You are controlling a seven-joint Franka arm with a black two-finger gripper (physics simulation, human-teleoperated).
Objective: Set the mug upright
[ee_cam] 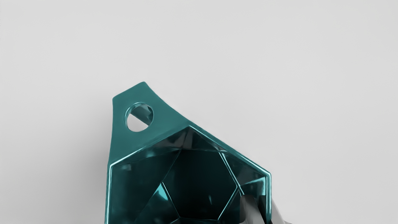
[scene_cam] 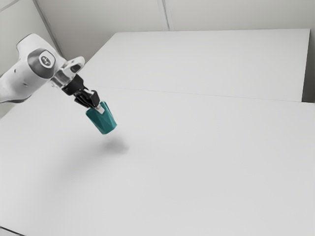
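The black two-finger gripper [scene_cam: 100, 108] is in the upper left part of the exterior view, at the end of the white and grey arm [scene_cam: 32, 73]. It pinches one thin side [ee_cam: 268, 186] of the shiny blue-green mug with flat sides [scene_cam: 104, 122], one finger inside and one outside. The mug hangs tipped, with its open end by the gripper and its bottom pointing down toward the exterior view's right. It looks up off the smooth white table [scene_cam: 197, 162], with a soft grey shadow [scene_cam: 116, 145] below. The fat handle with a round hole [ee_cam: 133, 143] sticks out past the rim, away from the fingers. Only one side is held, so I think the mug could swing or slip, and the handle's weight might help it turn. If it comes down this tipped, one bottom edge may bump first and twist it loose. If the gripper lets go too high or too soon, it could fall over and roll.
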